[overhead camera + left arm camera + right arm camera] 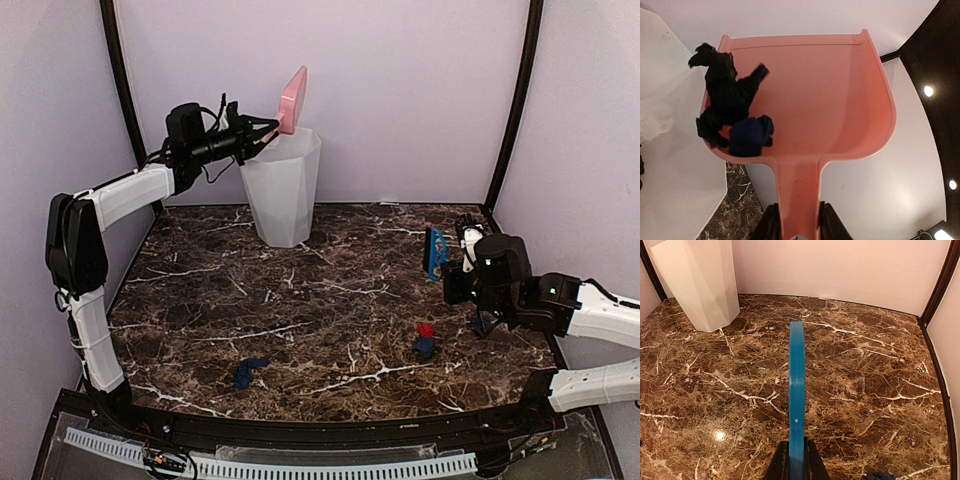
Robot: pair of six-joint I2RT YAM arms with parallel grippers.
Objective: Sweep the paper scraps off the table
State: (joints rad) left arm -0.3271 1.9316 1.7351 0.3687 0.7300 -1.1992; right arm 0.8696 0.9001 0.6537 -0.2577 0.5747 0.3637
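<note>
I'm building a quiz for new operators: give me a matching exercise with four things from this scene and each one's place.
Things:
1. pink dustpan
2. blue brush
3. white bin
4. red scrap

Places:
A. lying on the table
B. clamped in the right jaws
C. standing at the back of the table
D. raised in the left jaws, above the bin

Pairs: 1-D, 2-B, 3-C, 4-A

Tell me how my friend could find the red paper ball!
Start at the brown marble table, then look at its front right part, near the blue brush. Two small wads sit close together there; yours is the red wad, just behind the navy wad.
</note>
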